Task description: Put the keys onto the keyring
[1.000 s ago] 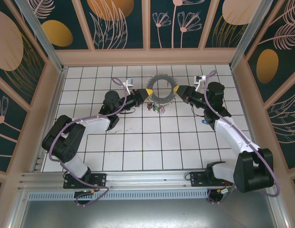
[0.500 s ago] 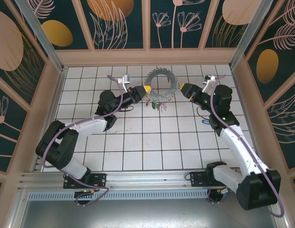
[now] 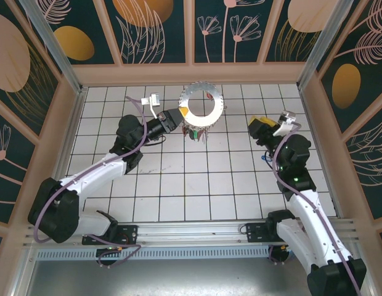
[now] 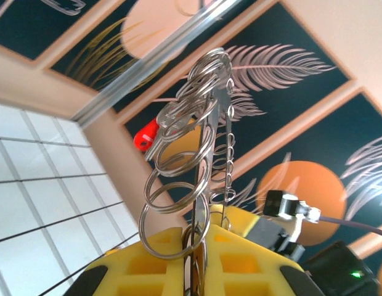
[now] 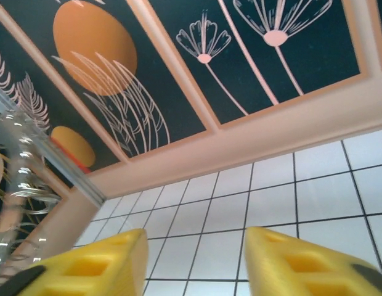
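In the top view the keyring [image 3: 201, 105], a large thin metal ring fringed with small keys, hangs above the tiled floor near the back wall. My left gripper [image 3: 183, 113] is shut on its left rim. A cluster of keys [image 3: 196, 133] with coloured tags shows just below the ring. The left wrist view has the keyring [image 4: 211, 123] edge-on, with several small split rings and a red tag [image 4: 145, 134], pinched by the left gripper [image 4: 203, 240]. My right gripper [image 3: 260, 125] stands open to the right, apart from the ring. Nothing lies between the right gripper [image 5: 194, 259] fingers, and the keyring [image 5: 18, 166] is blurred at that view's left edge.
Decorated wall panels [image 3: 191, 37] close the white tiled floor [image 3: 197, 179] at the back and both sides. A metal rail [image 3: 191, 231] with the arm bases runs along the near edge. The right arm [image 3: 296, 179] leans along the right side.
The right gripper has let go of the ring's right rim, opened and drawn back to the right. The left gripper has raised the ring and carried it toward the back wall.
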Tool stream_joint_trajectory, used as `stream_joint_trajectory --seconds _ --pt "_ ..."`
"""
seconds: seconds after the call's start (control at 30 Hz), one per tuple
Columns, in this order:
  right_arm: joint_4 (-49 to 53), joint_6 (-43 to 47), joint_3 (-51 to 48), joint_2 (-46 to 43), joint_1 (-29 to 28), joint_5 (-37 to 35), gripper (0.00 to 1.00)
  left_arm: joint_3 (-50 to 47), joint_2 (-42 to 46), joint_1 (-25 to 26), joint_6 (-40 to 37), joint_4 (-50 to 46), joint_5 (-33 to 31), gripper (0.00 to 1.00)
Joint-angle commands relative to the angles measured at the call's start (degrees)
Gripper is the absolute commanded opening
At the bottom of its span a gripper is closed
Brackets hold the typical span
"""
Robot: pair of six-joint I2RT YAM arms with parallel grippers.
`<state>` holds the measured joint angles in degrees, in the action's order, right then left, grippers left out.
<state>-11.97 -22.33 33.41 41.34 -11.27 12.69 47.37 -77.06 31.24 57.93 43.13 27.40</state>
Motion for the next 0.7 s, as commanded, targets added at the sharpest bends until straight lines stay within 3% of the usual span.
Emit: stream_joint_trajectory --seconds 0.0,0.17,0.33,0.67 --pt "1.09 10.38 1.94 0.97 -1.74 4.06 0.38 4.33 2.13 -0.03 -5.9 -10.26 -2.81 0.0" --pt "1.36 24.01 -0.39 0.77 -13.74 -7.18 0.34 10.34 1.72 -0.04 -11.59 -21.01 -1.18 0.0" --pt "-9.45 32.44 -6.94 -1.46 -23.98 -12.15 0.23 12.39 2.0 0.04 -14.56 -22.57 1.06 0.0" --pt "-30.01 46.78 -16.57 0.29 -33.2 -17.18 0.16 13.53 2.16 -0.02 -18.74 -22.73 5.33 0.0"
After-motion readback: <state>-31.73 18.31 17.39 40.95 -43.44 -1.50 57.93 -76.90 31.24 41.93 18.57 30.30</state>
